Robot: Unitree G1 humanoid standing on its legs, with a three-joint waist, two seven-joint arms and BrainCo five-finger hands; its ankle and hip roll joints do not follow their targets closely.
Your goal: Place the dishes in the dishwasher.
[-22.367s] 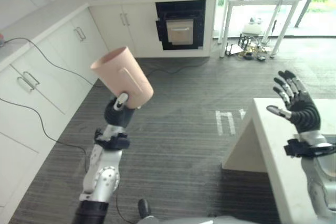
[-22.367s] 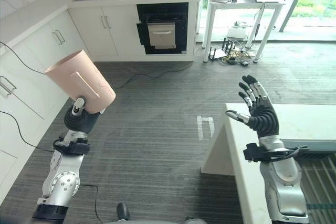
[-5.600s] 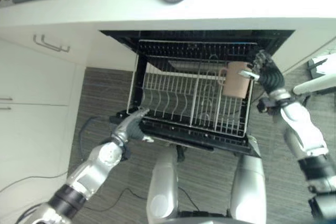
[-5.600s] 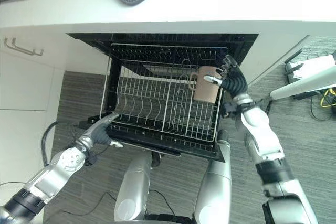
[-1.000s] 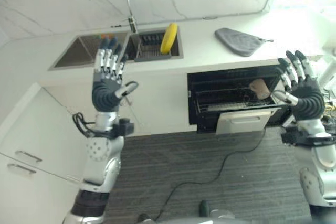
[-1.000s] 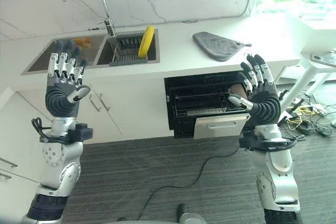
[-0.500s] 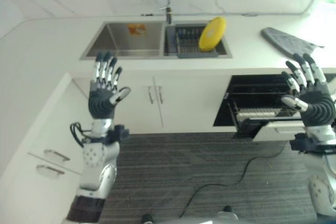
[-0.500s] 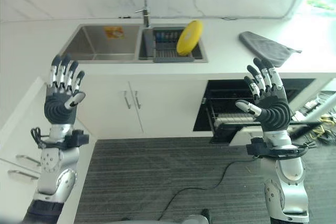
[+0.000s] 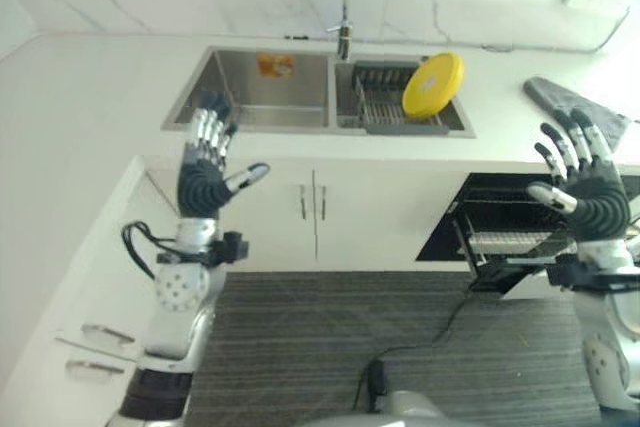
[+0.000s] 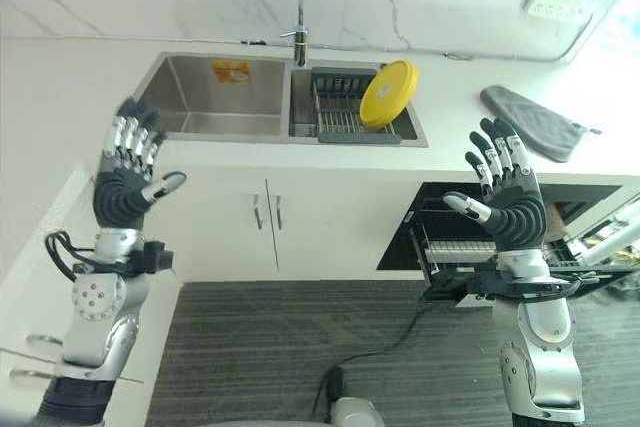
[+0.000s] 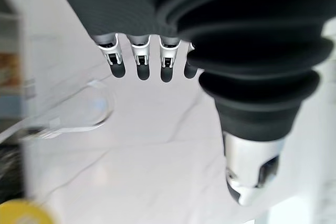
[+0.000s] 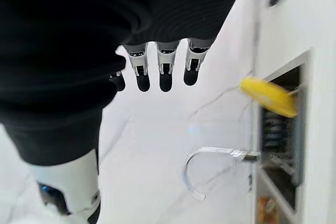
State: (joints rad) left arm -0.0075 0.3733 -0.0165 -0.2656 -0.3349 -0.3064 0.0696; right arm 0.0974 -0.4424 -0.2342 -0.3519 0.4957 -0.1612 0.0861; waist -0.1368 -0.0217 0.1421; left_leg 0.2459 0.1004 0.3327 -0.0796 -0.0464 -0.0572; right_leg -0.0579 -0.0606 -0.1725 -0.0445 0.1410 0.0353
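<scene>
Standing upright in the sink rack [image 10: 340, 107] for draining, the yellow plate [image 10: 387, 80] awaits loading; left hand [image 9: 205, 172] and right hand [image 10: 508, 202] hover spread, empty, near the open dishwasher [image 10: 470, 232].

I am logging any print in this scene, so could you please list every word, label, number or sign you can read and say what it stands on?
No text can be read in these pictures.
Orange and yellow sticker on the back wall of the left sink basin: its print is too small and blurred to read.
Yellow plate in the sink rack: no print visible.
Grey cloth on the counter: no print visible.
</scene>
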